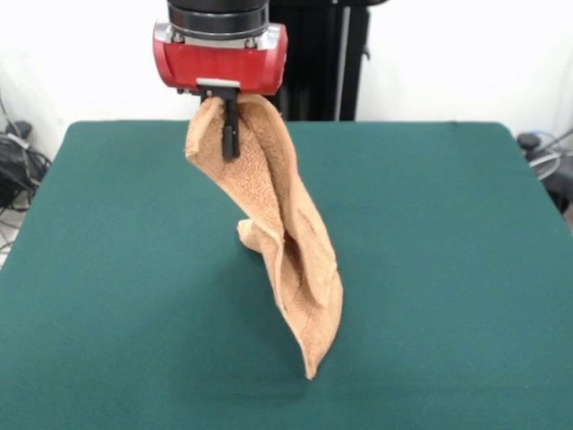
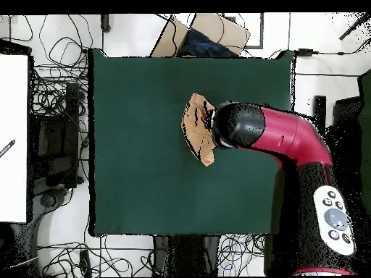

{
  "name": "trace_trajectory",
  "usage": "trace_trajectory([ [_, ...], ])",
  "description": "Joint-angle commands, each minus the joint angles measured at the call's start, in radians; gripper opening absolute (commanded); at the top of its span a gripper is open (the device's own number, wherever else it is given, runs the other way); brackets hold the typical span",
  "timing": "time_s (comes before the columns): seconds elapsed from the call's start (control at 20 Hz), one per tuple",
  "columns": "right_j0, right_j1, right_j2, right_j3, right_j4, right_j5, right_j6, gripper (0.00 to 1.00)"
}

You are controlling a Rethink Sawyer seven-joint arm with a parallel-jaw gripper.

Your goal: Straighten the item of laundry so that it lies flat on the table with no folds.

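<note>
Partly hidden, first: in the overhead view we find the arm [image 2: 290, 141] laid across the desk [image 2: 138, 181] from about four o'clock, its rounded head covering the hand and the right part of the towel [image 2: 197, 129]. We cannot see the hand there at all. In the front view the arm is cut off by the top edge, so only its red housing and the black fingers below it show. The towel's tags and border bands are hard for us to make out in either view.

Item: towel [image 1: 285, 224], light brown terry cloth. We record it hanging from the hand [image 1: 230, 125], whose dark fingers are clenched on the cloth's upper corner at about twelve o'clock in the front view. It drapes down in long vertical folds, doubled over on itself, and runs toward five o'clock. Its lower part reaches the desk [image 1: 448, 269], with a small bunch lying at the left of the fold and a narrow tip nearest the camera.

Position: we place it near the middle of the desk, slightly toward the robot's side. Seen from overhead it reads as a narrow crumpled strip.
</note>
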Motion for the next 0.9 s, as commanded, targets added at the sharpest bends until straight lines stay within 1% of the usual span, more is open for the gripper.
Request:
trace_trajectory([
  [0.05, -0.005, 0.021, 0.095, 0.005, -0.071, 0.053, -0.13, 0.0],
  [0.35, -0.014, -0.005, 0.086, -0.014, -0.069, 0.134, -0.146, 0.0],
  [0.5, -0.047, -0.031, 0.086, 0.011, -0.068, 0.145, -0.165, 0.0],
  [0.6, -0.057, -0.058, 0.069, 0.017, -0.068, 0.156, -0.147, 0.0],
  [0.7, -0.07, -0.067, 0.063, 0.023, -0.071, 0.154, -0.141, 0.0],
  [0.9, -0.085, -0.087, 0.062, 0.001, -0.092, 0.166, -0.156, 0.0],
])
